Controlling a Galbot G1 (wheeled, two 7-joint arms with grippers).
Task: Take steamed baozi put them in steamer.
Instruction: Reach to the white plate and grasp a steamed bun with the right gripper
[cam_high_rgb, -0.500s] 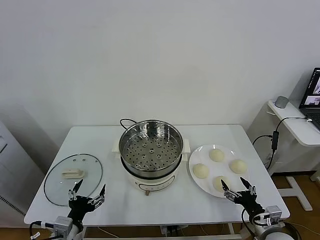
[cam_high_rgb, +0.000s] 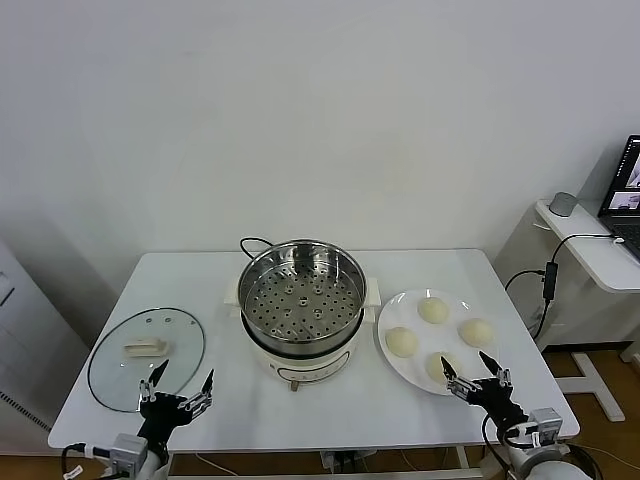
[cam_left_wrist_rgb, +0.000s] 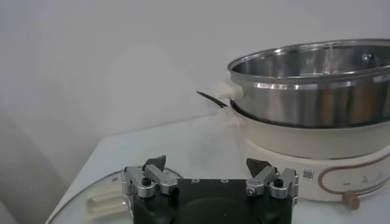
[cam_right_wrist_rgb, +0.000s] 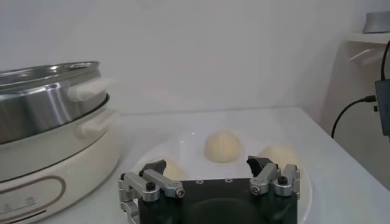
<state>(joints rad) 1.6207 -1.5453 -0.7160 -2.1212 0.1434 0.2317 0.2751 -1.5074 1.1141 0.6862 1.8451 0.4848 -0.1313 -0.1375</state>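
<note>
Four steamed baozi (cam_high_rgb: 440, 336) are sitting on a round white plate (cam_high_rgb: 392, 356) on the worktop (cam_high_rgb: 330, 410), just to the right of the steamer (cam_high_rgb: 302, 310), whose perforated tray is lying bare and uncovered; none of the buns is in it yet. The right end effector (cam_high_rgb: 476, 381) is hovering at the near edge of the plate with its fingers spread wide and pinching nothing, the nearest bun sitting just ahead of it. The left end effector (cam_high_rgb: 177, 394) is waiting, likewise spread and empty, at the near rim of the glass lid (cam_high_rgb: 146, 357) lying flat on the left. The buns are looking soft and smooth, so closing hard could be denting or tearing one, while a light pinch could be letting it slip out on the way over the steamer's tall steel rim. A low approach might also be nudging the plate or clipping its edge.
</note>
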